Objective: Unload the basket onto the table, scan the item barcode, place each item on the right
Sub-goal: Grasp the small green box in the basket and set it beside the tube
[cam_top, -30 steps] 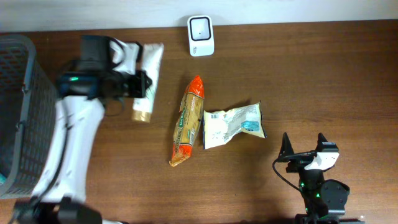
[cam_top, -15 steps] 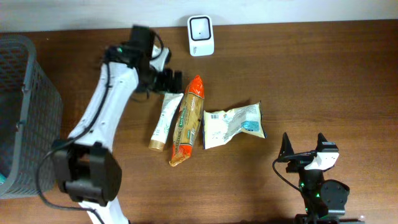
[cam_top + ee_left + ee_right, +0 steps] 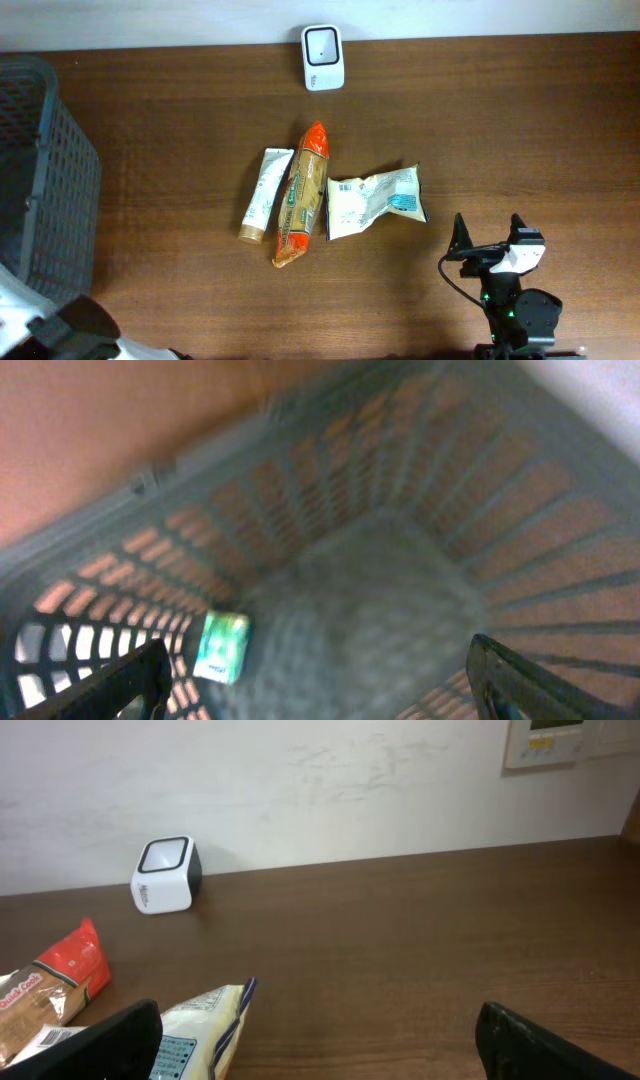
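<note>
Out: tube (image 3: pixel 263 194), snack pack (image 3: pixel 302 195), pouch (image 3: pixel 375 201), six o'clock of scanner (image 3: pixel 323 58).
Remaining: likely green box (image 3: pixel 222 648) in basket (image 3: pixel 420 480).
Claws: left claw (image 3: pixel 315 660), right claw (image 3: pixel 318 1020) both spread, empty.

A white scanner (image 3: pixel 322 57) is set at the far edge of the wooden table (image 3: pixel 520 120). Three items are laid side by side near the middle: a white tube (image 3: pixel 264 195), an orange snack packet (image 3: pixel 303 195) just beside it, and a crumpled white packet (image 3: pixel 375 200) next to that. A dark mesh basket (image 3: pixel 40 180) is placed at the left edge. The right gripper (image 3: pixel 489 238) is seen at the near right, its jaws spread apart with nothing between them. Part of the left arm (image 3: pixel 70 335) is seen in the near left corner.
</note>
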Motion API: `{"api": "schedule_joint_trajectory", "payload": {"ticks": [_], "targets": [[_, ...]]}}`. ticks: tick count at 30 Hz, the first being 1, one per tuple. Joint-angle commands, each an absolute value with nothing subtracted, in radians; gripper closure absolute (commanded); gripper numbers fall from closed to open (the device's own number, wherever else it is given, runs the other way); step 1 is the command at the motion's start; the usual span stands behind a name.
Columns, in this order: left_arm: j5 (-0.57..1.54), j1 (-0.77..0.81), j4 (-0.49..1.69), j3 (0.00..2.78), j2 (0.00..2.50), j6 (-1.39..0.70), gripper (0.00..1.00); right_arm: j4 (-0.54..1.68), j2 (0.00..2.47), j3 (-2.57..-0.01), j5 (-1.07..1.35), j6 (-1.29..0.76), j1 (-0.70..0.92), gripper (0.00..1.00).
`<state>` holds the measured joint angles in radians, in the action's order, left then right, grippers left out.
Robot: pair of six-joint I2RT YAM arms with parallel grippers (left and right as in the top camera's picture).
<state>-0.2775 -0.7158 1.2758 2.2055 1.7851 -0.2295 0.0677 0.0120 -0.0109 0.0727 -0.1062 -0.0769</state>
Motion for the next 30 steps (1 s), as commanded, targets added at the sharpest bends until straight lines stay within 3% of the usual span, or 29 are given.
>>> {"api": "schedule_joint_trajectory", "payload": {"ticks": [1, 5, 8, 15, 24, 25, 30], "targets": [[-0.269, -0.811, 1.25, 1.967, 1.848, -0.245, 0.07, 0.072, 0.007, -0.006, 0.078, -0.112, -0.07, 0.01], [-0.319, -0.899, 0.935, 1.518, 1.853, -0.188, 0.04, 0.072, 0.007, -0.006, 0.078, -0.112, -0.07, 0.01], [-0.322, -0.924, 0.781, 1.357, 1.853, -0.16, 0.14, 0.072, 0.007, -0.006, 0.078, -0.112, -0.07, 0.01], [-0.373, -0.926, 0.656, 1.303, 1.853, -0.16, 0.31, 0.072, 0.007, -0.006, 0.078, -0.112, -0.07, 0.01], [-0.47, -0.927, 0.583, 1.303, 1.974, -0.159, 0.39, 0.072, 0.007, -0.006, 0.078, -0.112, -0.07, 0.01], [-0.47, -0.929, 0.581, 1.303, 1.982, -0.159, 0.42, 0.072, 0.007, -0.006, 0.078, -0.112, -0.07, 0.01], [-0.468, -0.939, 0.579, 1.303, 1.984, -0.159, 0.82, 0.072, 0.007, -0.006, 0.078, -0.112, -0.07, 0.01]]}}
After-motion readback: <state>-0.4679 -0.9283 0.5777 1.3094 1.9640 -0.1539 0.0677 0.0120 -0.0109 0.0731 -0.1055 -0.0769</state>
